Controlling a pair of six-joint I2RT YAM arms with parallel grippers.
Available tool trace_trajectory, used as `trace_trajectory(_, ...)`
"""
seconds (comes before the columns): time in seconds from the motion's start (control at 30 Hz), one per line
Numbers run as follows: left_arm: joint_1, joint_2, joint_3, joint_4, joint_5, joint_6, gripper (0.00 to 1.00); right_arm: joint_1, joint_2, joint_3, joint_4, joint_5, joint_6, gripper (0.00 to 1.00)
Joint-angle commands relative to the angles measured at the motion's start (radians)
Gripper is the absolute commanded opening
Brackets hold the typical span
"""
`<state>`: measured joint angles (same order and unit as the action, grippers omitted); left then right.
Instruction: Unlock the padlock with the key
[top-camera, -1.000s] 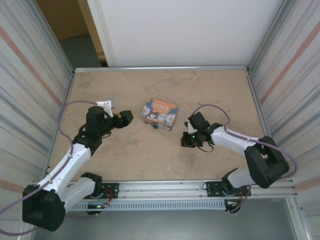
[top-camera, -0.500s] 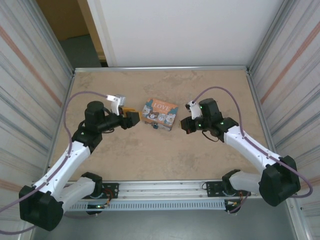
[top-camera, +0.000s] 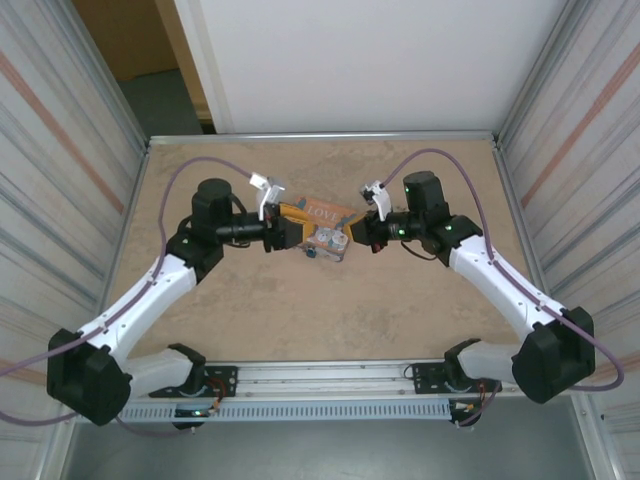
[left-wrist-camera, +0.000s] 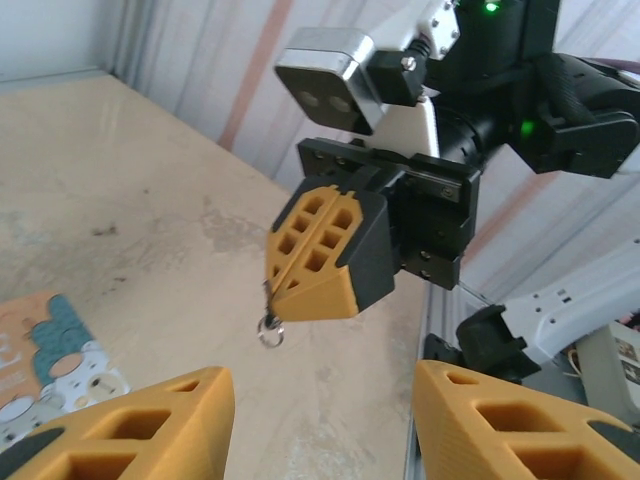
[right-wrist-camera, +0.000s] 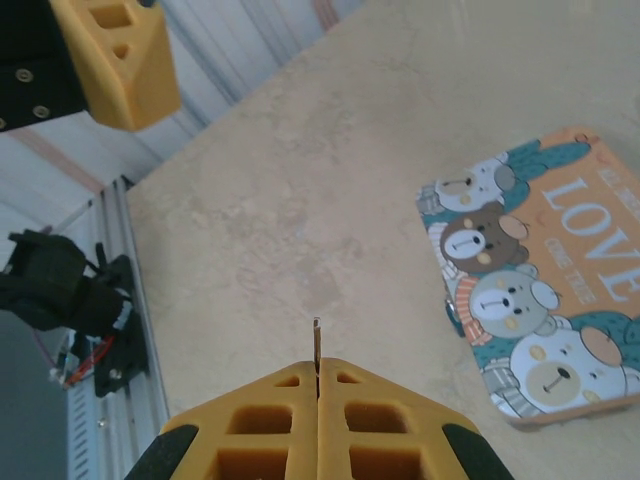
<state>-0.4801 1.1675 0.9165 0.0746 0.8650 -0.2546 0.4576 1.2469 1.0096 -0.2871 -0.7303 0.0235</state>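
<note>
At the middle of the desk (top-camera: 300, 320) lies the tin (top-camera: 322, 226), its lid shut, with cartoon bears and the word LOVE on top. Whatever it holds is hidden from us. On the tin's front edge, the side toward the arm bases, we see a small dark piece. As far as we can judge it is the padlock (top-camera: 312, 252), but it is too small for us to make out a shackle or a keyhole.

Just beside the tin's right end, the right pincer (top-camera: 367, 232) has its jaws pressed flat together, clamped on the key (right-wrist-camera: 316, 348). From its own wrist camera we see a thin metal blade sticking out of the seam between the fingers, over bare desk next to the tin. From the left wrist camera a small ring (left-wrist-camera: 270, 328) dangles beneath those same closed fingers. The rest of the key is buried in the grip.

At the tin's left end is the left pincer (top-camera: 288, 222), jaws half open with nothing between them. Its fingers (left-wrist-camera: 130, 430) are cut off by the lower edge of its wrist view, and we cannot tell how high it sits above the tin.
</note>
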Motion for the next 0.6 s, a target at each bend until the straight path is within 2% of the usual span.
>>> trace_trajectory(0.0, -0.021, 0.035, 0.054, 0.032, 0.071, 0.038, 0.49, 0.014, 0.008, 0.042, -0.011, -0.073, -0.041, 0.00)
trace_trajectory(0.27, -0.048, 0.105, 0.090, 0.055, 0.078, 0.033, 0.48, 0.065, 0.017, 0.084, -0.062, -0.067, -0.066, 0.00)
trace_trajectory(0.57, -0.064, 0.130, 0.089, 0.076, 0.075, 0.017, 0.49, 0.098, 0.009, 0.093, -0.043, -0.063, -0.051, 0.00)
